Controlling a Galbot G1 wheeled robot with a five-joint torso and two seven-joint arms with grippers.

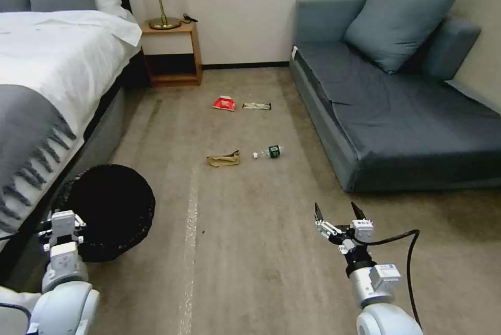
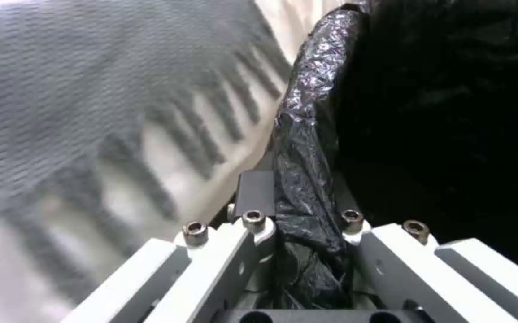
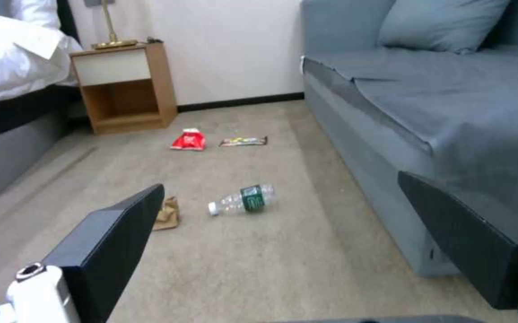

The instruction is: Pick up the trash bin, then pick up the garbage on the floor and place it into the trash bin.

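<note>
The trash bin point(image 1: 112, 210), round and lined with a crinkly black bag, hangs low at the left beside the bed. My left gripper point(image 1: 65, 220) is shut on the trash bin's rim; the left wrist view shows the black bag point(image 2: 306, 188) pinched between the fingers. The garbage lies on the carpet ahead: a red-white packet point(image 1: 224, 103), a gold-dark wrapper point(image 1: 257, 106), a crumpled brown bag point(image 1: 224, 158) and a clear bottle with a green label point(image 1: 269, 152). My right gripper point(image 1: 342, 212) is open above bare carpet, short of the bottle point(image 3: 244, 199).
A bed point(image 1: 47, 74) with a fringed grey throw runs along the left. A wooden nightstand point(image 1: 172, 53) with a lamp stands at the far wall. A blue-grey sofa point(image 1: 396, 110) borders the right. Carpet between them is open.
</note>
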